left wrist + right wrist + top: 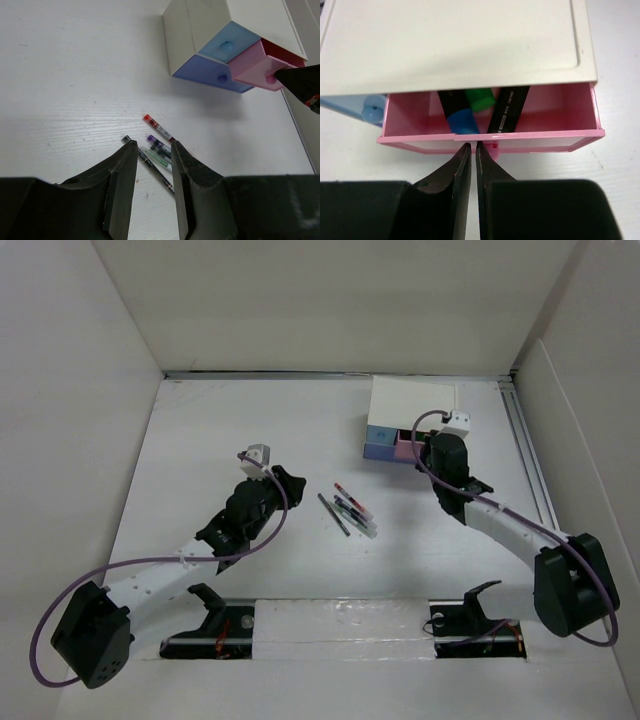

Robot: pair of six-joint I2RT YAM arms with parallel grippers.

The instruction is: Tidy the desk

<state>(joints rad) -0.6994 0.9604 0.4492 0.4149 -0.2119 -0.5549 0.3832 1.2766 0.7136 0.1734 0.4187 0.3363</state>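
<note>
On the white desk (250, 420) lie several pens (350, 510) in a loose bunch: a red one (159, 128), a purple one (159, 145), a green one (160, 158) and a thin black one (152, 167). My left gripper (152, 146) hovers open just short of them, nothing between its fingers. A small white drawer box (415, 400) stands at the back right. Its pink drawer (570, 107) is pulled out and holds a blue-capped marker (462, 120), a green-capped marker (481, 97) and a black marker (507, 112). My right gripper (470, 146) is shut, its tips against the drawer's front beside the pink knob (493, 149).
Two blue drawers (227, 44) (210, 75) of the box are closed. White walls enclose the desk on the left, back and right. A metal rail (530, 455) runs along the right wall near the box.
</note>
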